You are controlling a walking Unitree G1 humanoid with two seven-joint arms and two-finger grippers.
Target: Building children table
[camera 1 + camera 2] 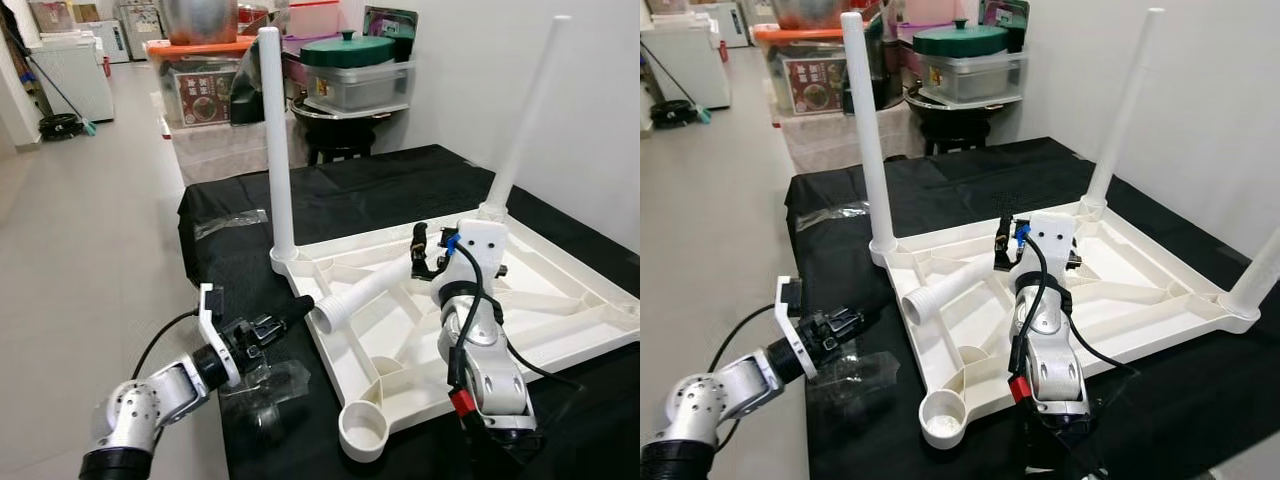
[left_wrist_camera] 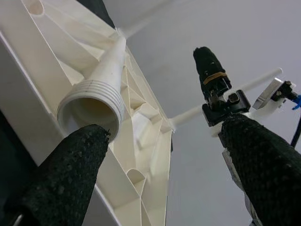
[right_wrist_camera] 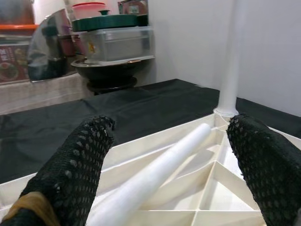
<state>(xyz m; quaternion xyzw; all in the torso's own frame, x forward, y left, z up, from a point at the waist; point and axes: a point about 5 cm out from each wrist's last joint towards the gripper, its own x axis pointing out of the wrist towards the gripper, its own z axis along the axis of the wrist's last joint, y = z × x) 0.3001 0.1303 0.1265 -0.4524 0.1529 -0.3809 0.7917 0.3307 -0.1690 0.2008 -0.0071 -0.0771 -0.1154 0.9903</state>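
Plainly, the loose leg (image 1: 368, 288), hollow, light, stiff and slick, wanted gripping near its ribbed threaded mouth, both end effectors (image 1: 268, 327) (image 1: 428, 252) gaping empty.

Household storage corner, tiled floor. Stacked lidded plastic boxes (image 1: 360, 82), green-lidded pot (image 1: 347, 48), steel cookware (image 1: 200, 20). White appliances (image 1: 75, 70) along far wall.
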